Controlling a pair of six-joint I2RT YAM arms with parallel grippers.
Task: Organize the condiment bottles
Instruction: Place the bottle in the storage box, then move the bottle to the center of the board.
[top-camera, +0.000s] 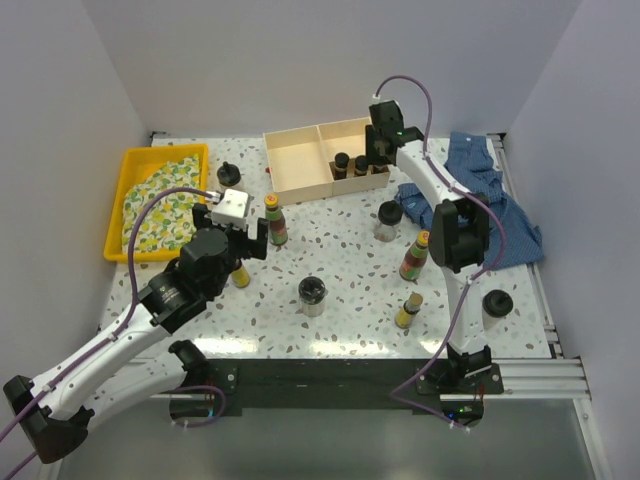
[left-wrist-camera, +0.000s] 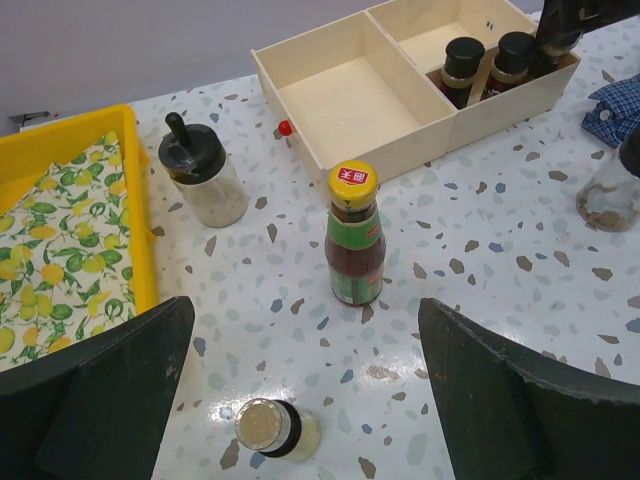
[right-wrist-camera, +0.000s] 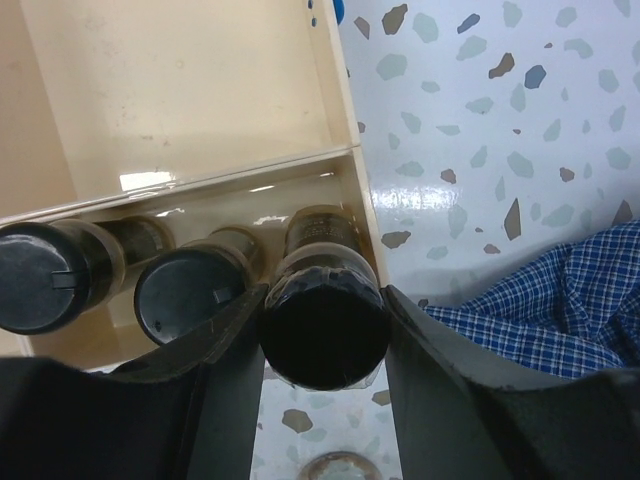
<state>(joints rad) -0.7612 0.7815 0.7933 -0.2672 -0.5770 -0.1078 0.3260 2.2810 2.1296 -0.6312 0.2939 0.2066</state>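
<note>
On speckled terrazzo table (top-camera: 340, 275) between plain white walls (top-camera: 300, 60), right gripper (right-wrist-camera: 324, 312) releasing dark-capped bottle (right-wrist-camera: 322, 340) beside two more bottles (right-wrist-camera: 120, 280) in wooden box (top-camera: 298, 168), right compartment, left gripper (left-wrist-camera: 305, 335) spread wide, empty, above yellow-capped sauce bottle (left-wrist-camera: 355, 245).

A wooden box (top-camera: 295, 160) sits far centre, with three dark-capped bottles (top-camera: 350, 163) in its right compartment. The right gripper (top-camera: 377, 155) is at that compartment's right end. The left gripper (top-camera: 235, 228), jaws wide, is just left of a red sauce bottle (top-camera: 275, 222). A yellow tray (top-camera: 165, 150) lies far left and a blue cloth (top-camera: 480, 190) far right. Four jars (top-camera: 312, 295), another sauce bottle (top-camera: 415, 256) and two small yellow bottles (top-camera: 408, 311) stand scattered.
</note>
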